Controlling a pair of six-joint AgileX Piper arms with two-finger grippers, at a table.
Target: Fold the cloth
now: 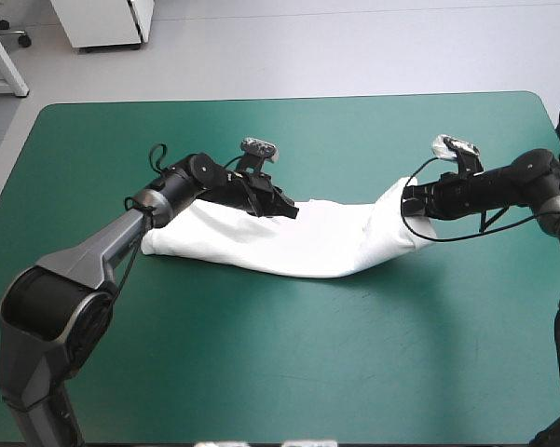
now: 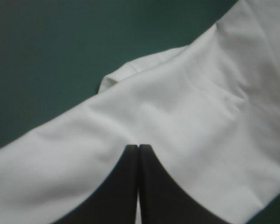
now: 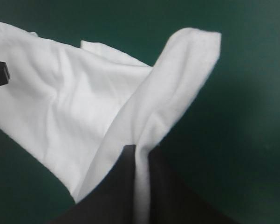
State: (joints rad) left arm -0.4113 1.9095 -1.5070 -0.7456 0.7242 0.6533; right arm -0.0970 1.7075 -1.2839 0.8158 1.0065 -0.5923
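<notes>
High view is showing the T-shirt (image 1: 307,244) lying as a long band on the teal-green desk (image 1: 261,372) between both arms, the left end effector (image 2: 138,148) closed and empty above it, the right end effector (image 3: 142,150) gripping a raised end, seemingly tensioning it for a fold.

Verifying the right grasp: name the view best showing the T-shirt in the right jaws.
Right wrist view: the white short-sleeved T-shirt folds up between the right jaws. High view shows it small; left wrist view misses that end.
</notes>
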